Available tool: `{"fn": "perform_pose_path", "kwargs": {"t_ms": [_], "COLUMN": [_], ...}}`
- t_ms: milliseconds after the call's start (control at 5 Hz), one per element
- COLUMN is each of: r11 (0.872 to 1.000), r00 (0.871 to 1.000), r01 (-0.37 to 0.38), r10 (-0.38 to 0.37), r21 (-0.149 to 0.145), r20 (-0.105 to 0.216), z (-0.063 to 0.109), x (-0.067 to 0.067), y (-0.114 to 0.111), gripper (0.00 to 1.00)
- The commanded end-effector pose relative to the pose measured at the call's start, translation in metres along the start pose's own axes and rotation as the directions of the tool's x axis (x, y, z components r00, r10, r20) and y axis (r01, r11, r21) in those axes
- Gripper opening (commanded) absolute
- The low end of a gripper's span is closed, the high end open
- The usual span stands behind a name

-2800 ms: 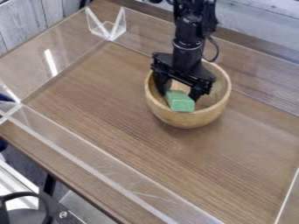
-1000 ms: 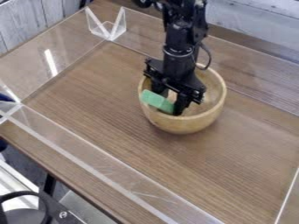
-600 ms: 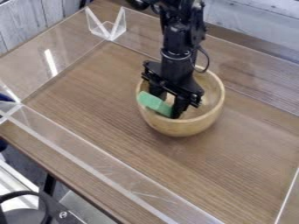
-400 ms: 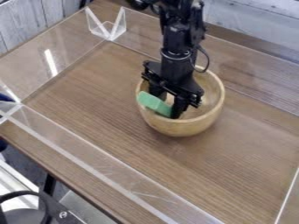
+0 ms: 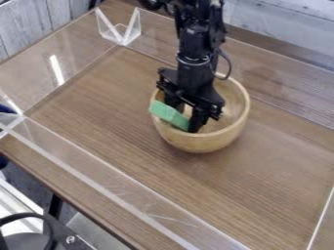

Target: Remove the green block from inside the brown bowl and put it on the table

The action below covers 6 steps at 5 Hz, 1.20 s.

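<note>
"Dark-brown wood-grain tabletop [image 5: 117,122] fills most of your view, its plank-like streaks running across it. What do you have around it?"

"You have a clear acrylic wall [image 5: 117,205] slanting along the near left side, and pale panelling [image 5: 294,18] behind the far right. Your black robot arm [image 5: 200,34] reaches down from the top, right of centre."

"And under your arm?"

"You see the round light-tan wooden bowl [image 5: 196,144] standing upright on the tabletop. Its thick rim goes around the lower end of your gripper [image 5: 193,110], which points down into it and covers part of the inside."

"How do your fingers stand?"

"Your fingers are apart, down inside the bowl. Their tips are small and dark against the shadow, so you cannot tell from here whether they are clamped on anything."

"Where is your block, then?"

"Your bright-green rectangular block [image 5: 170,114] is still to be put on the tabletop: you see it within the bowl, toward the left side of the rim, lying at a slant. It shows just beside the dark fingers, which hide its right end, so you cannot tell whether they touch it."
</note>
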<state>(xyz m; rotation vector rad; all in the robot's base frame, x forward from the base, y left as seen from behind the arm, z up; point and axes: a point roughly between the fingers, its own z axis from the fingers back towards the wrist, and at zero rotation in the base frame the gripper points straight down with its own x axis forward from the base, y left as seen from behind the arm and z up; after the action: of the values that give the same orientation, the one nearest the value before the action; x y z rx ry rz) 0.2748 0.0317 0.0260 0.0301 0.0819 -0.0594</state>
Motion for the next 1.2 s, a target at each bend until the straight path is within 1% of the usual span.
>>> {"fn": "perform_pose_path", "kwargs": {"t_ms": [0,400,600,800,1000], "r11": [0.999,0.991,0.989,0.989,0.991], "r00": [0.999,0.993,0.989,0.988,0.99], "r01": [-0.034,-0.121,-0.148,-0.147,-0.133], "r10": [0.034,0.12,0.147,0.147,0.133], "r21": [-0.011,-0.054,-0.018,0.011,-0.007], "r20": [0.018,-0.017,-0.03,-0.039,-0.042], "z": [0.014,0.017,0.013,0.01,0.011], "x": [-0.006,-0.008,-0.003,0.008,0.006], "y": [0.013,0.036,0.049,0.049,0.052], "gripper": [0.0,0.0,0.0,0.0,0.0]}}
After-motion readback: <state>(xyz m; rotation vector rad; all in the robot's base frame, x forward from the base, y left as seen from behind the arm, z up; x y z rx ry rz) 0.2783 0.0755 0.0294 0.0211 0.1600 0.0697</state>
